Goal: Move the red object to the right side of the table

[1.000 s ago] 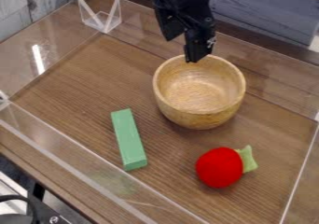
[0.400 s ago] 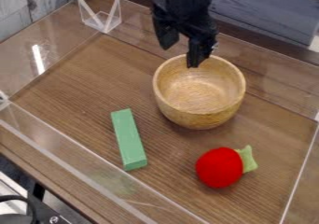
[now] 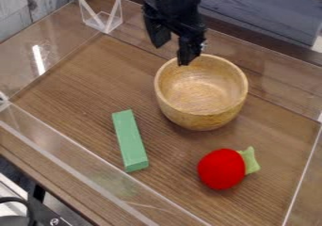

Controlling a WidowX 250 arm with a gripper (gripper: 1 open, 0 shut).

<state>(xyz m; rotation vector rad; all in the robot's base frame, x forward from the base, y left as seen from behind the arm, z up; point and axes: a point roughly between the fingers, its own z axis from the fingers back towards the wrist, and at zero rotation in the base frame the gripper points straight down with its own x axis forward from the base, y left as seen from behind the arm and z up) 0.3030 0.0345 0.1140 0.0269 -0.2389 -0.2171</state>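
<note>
- Hanging wide open and empty at 12 o'clock: gripper (image 3: 171,43), above wooden bowl (image 3: 201,91) rim.
- Resting at 5 o'clock near acrylic wall (image 3: 299,194): red object (image 3: 223,169).
- Lying at 7 o'clock on table (image 3: 88,88): green block (image 3: 128,140), bare wood around.

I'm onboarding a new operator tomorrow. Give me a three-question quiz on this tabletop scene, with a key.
1. True or false: the red object lies inside the wooden bowl.
2. Which thing lies nearest the table's left wall? A) the bowl B) the green block C) the red object
3. Fill in: the gripper, its fingers open, hangs above the bowl's far ____ rim.

Key: 1 false, it lies on the table in front of the bowl; 2 B; 3 left.
</note>
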